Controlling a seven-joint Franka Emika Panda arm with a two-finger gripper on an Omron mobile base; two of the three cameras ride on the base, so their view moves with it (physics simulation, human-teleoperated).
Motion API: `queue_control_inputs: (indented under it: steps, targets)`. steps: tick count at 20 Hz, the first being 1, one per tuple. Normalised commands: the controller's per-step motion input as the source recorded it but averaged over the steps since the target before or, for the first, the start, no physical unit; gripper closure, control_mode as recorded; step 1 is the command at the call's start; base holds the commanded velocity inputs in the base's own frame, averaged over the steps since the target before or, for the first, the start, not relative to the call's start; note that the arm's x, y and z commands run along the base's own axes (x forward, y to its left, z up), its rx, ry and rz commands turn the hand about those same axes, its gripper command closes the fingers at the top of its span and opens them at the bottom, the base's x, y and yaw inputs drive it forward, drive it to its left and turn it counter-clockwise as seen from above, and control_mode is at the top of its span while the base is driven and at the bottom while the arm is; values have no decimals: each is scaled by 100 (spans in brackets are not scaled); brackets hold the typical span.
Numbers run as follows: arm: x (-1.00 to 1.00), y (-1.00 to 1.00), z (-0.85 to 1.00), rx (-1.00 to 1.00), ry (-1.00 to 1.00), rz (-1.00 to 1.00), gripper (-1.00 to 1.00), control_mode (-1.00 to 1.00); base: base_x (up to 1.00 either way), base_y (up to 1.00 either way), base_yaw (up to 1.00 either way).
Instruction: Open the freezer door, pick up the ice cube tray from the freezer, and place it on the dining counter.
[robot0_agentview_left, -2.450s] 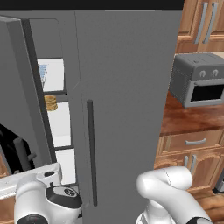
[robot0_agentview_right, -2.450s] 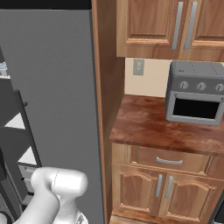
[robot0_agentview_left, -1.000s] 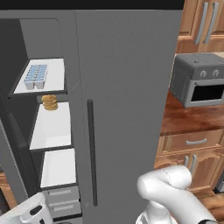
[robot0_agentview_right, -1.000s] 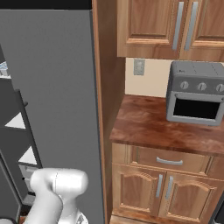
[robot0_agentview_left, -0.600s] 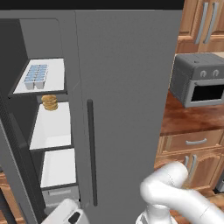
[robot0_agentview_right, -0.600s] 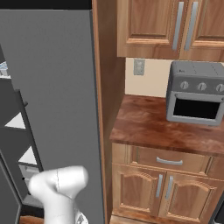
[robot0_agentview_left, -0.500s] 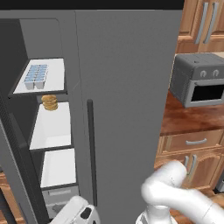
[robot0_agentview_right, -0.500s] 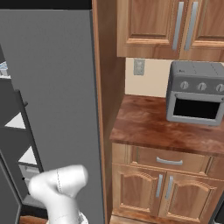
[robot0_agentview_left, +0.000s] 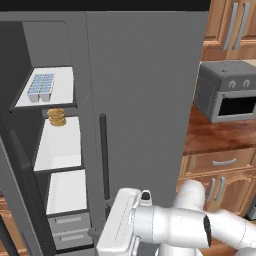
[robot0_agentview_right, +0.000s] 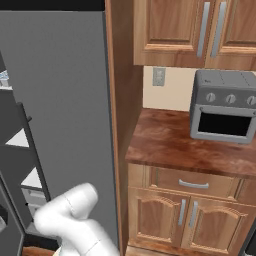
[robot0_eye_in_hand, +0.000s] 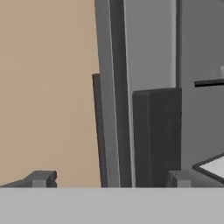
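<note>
My gripper (robot0_eye_in_hand: 109, 179) is wide open and holds nothing.
My arm has swung back in from the left, now that the freezer door (robot0_agentview_left: 17, 185) is pulled open. The ice cube tray (robot0_agentview_left: 41, 85) sits on the top shelf of the freezer (robot0_agentview_left: 60, 45), well above my hand. I think grabbing it comes next.

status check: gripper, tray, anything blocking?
Gripper open, empty, low by the freezer door edge. Ice cube tray on the freezer's top shelf, untouched. Stack of round golden food one shelf below, clear of the tray.
</note>
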Motion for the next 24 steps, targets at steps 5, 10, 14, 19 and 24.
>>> queue_control_inputs:
  steps: [5, 10, 14, 19, 24]
  targets:
    - [100, -10, 5, 17, 0, 47, -100, -100, 0, 0, 0]
    - [98, 13, 0, 8, 0, 43, -100, -100, 0, 0, 0]
    - [89, 42, -1, 1, 1, 27, -100, -100, 0, 0, 0]
    - [73, 74, -15, 0, 3, 8, -100, -100, 0, 0, 0]
    - [46, 100, -24, -4, 2, 0, -100, -100, 0, 0, 0]
